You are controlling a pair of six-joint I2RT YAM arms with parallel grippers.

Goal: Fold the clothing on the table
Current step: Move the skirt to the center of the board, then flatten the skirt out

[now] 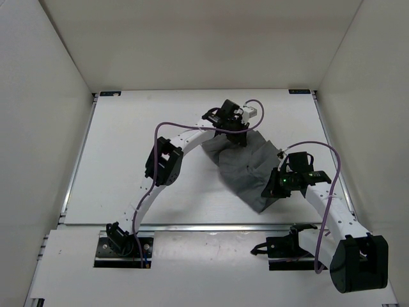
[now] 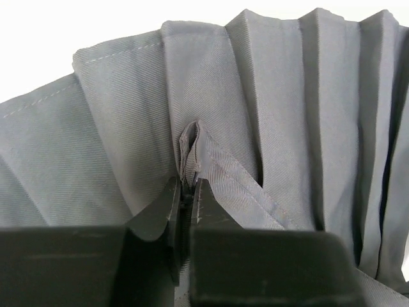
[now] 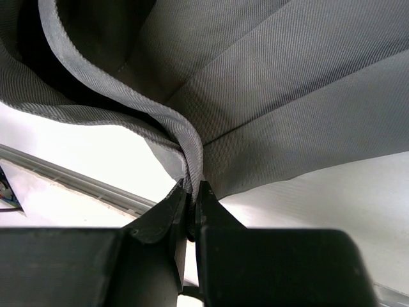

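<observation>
Clothing point(image 1: 246, 169), long axis diagonal, left gripper point(image 2: 187, 192) and right gripper point(image 3: 192, 192) pinching folds

Plain white walls point(image 1: 192, 45) at back and both sides.

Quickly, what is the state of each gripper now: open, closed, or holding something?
Left gripper: closed, pinching a fold of the clothing.
Right gripper: closed, holding an edge of the clothing.

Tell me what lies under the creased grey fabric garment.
Only the flat white tabletop shows around the grey garment, and beneath the edge the right gripper pinches. Whatever else lies under the bunched middle is covered.
</observation>
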